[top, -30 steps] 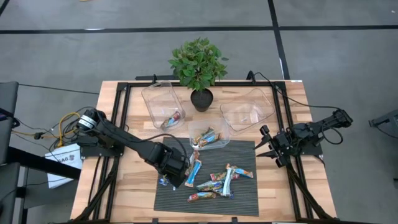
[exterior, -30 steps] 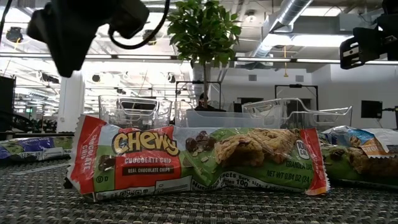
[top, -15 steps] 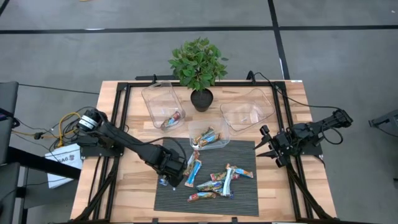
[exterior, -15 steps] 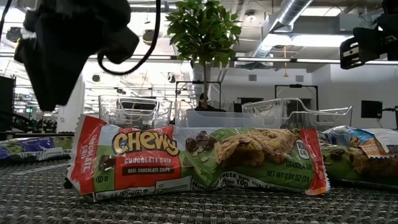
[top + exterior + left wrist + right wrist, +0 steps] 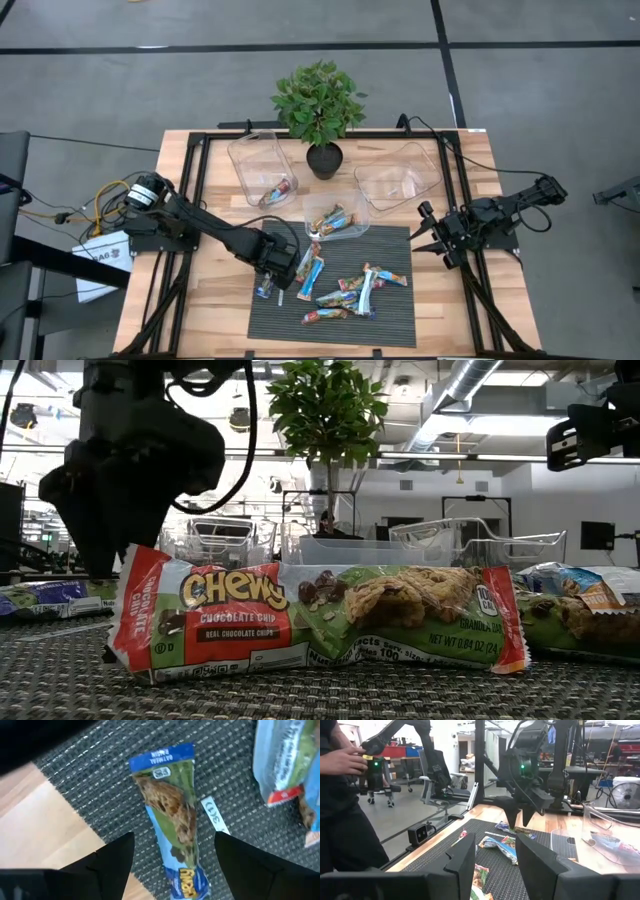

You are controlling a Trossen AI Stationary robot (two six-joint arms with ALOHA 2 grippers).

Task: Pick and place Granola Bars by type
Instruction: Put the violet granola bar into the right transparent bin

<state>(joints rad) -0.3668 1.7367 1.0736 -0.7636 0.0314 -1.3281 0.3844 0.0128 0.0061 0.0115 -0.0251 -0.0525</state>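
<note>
Granola Bars (image 5: 340, 290) lie scattered on the mat at the counter's 6 o'clock. The left claw (image 5: 272, 272), released, is down around a blue-wrapped bar (image 5: 172, 825); closure is judged next. The right claw (image 5: 440, 240), parted and empty, waits at 3 o'clock.

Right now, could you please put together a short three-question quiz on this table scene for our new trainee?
1. True or false: the left gripper has its jaws open around a blue-ended granola bar at the mat's left edge.
2. Which clear bin is empty? A) the left bin B) the middle bin C) the right bin
3. Fill in: the right gripper waits beside the mat's ____ edge.

Key:
1. True; the bar lies loose between the open fingers, not gripped.
2. C; the left bin shows one bar, the middle bin several.
3. Right.
</note>
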